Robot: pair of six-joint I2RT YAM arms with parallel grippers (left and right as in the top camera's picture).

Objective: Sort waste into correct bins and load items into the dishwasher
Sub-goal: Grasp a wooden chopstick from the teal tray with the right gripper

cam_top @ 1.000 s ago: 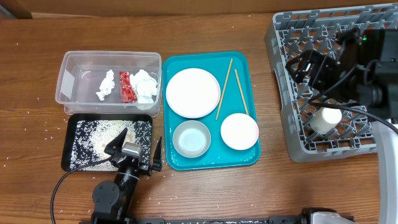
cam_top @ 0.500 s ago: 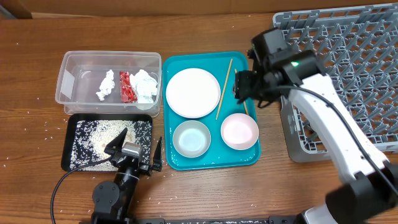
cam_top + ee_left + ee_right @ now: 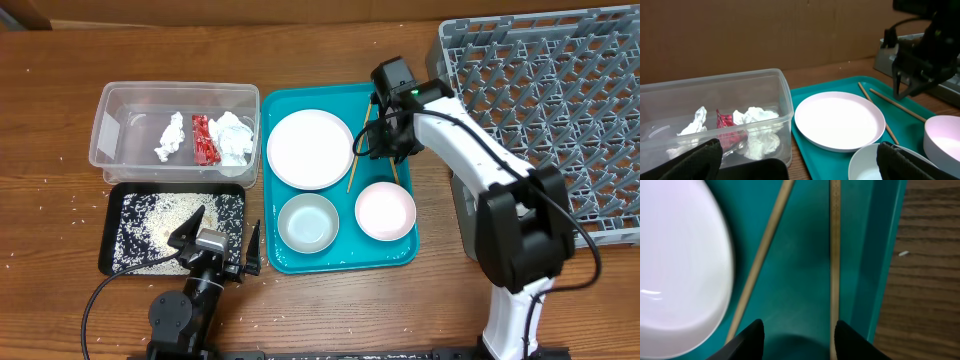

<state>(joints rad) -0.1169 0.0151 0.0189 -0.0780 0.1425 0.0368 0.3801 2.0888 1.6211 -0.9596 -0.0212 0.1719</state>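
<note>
Two wooden chopsticks (image 3: 356, 155) (image 3: 760, 260) lie on the teal tray between the white plate (image 3: 309, 149) and the tray's right rim. My right gripper (image 3: 376, 141) (image 3: 800, 341) hangs low over them, jaws partly apart. Only bare tray shows between the jaws, and the straight chopstick (image 3: 835, 255) runs along the inner edge of the right fingertip (image 3: 852, 342). A grey-green bowl (image 3: 307, 222) and a pinkish bowl (image 3: 385, 211) sit at the tray's front. My left gripper (image 3: 215, 246) (image 3: 802, 162) rests open and empty at the table's front edge. The clear tub (image 3: 108, 130) holds a red wrapper (image 3: 204, 138) and tissue wads (image 3: 233, 138).
The black tray (image 3: 112, 240) with rice (image 3: 160, 218) lies in front of the tub. The grey dish rack (image 3: 560, 120) fills the right side. The teal tray's raised rim (image 3: 330, 263) borders the dishes. Stray rice grains dot the wood around the black tray.
My right arm swung left from above the dish rack and came down over the chopsticks on the teal tray. Its jaws narrowed. The left arm stayed still.
</note>
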